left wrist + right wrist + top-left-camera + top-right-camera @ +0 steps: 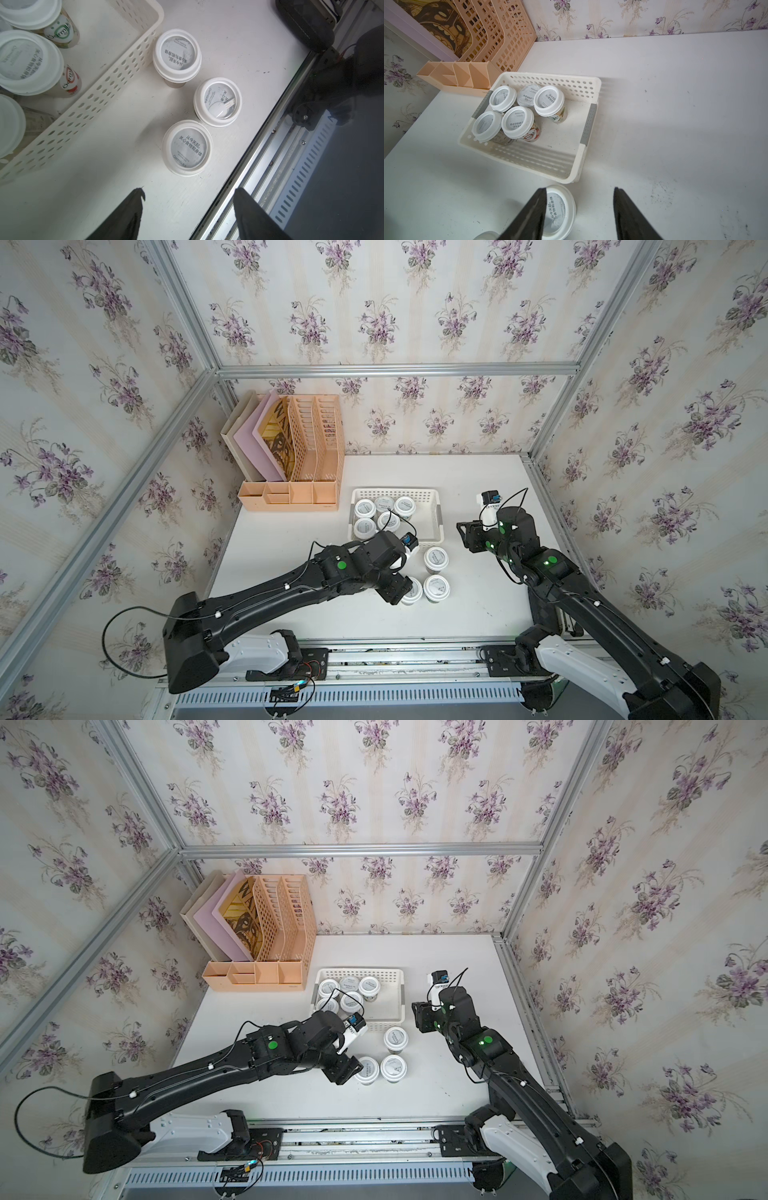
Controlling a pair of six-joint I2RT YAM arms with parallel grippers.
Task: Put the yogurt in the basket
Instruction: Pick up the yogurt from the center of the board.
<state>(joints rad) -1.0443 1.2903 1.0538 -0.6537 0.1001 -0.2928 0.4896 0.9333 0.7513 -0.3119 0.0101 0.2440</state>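
Observation:
The white perforated basket (395,492) (529,162) stands mid-table and holds several yogurt cups (404,506) (517,122), upright and packed at its left end. Three more yogurt cups stand on the table in front of it (435,558) (436,587) (413,592). My left gripper (397,593) (190,193) is open just left of the nearest cup (188,148), with only table between its fingers. My right gripper (467,531) (579,193) hangs raised off the basket's right end. Its jaws are apart and hold nothing. One loose cup (560,209) lies below its left finger.
A peach slatted file organizer (299,448) with folders fills the back left corner, close to the basket. The table's front edge meets a metal rail (395,655) (270,166). Wallpapered walls and aluminium posts close in the sides and back.

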